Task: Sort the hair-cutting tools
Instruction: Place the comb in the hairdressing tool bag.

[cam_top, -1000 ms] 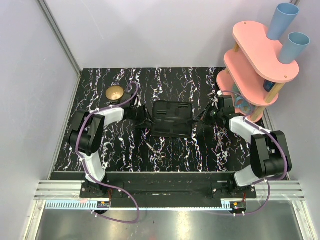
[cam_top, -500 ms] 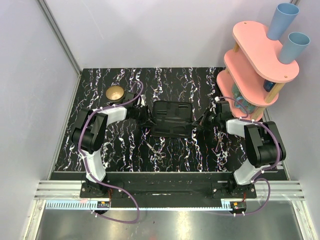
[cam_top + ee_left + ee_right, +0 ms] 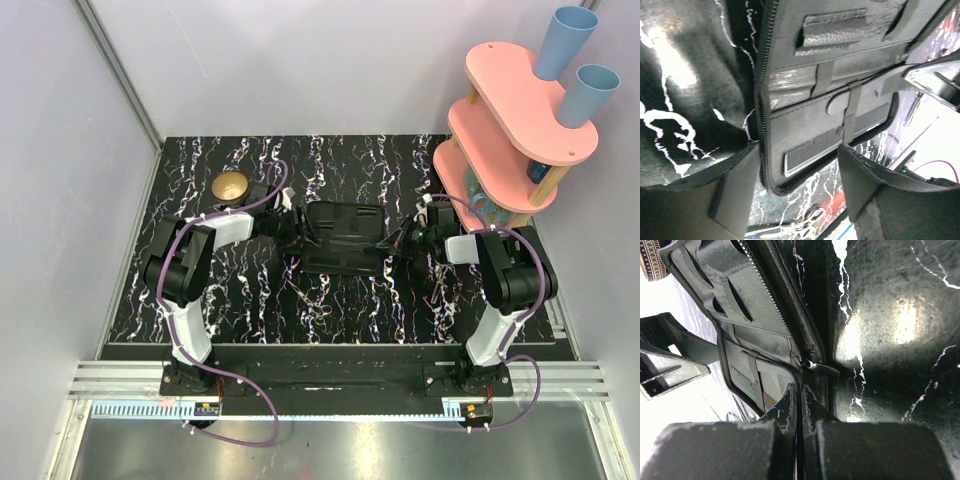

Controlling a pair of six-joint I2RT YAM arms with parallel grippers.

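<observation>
Black case (image 3: 345, 237) lies open on the surface (image 3: 200, 165). Left tool (image 3: 799, 167) stands wide astride its left edge; right tool (image 3: 801, 415) is closed tight at the right edge, seemingly steadying it. Scissors (image 3: 311, 301) lie loose just near of the case.

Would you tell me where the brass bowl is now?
Top view: the brass bowl sits far left on the table, just beyond the left arm, left of the black case.
</observation>
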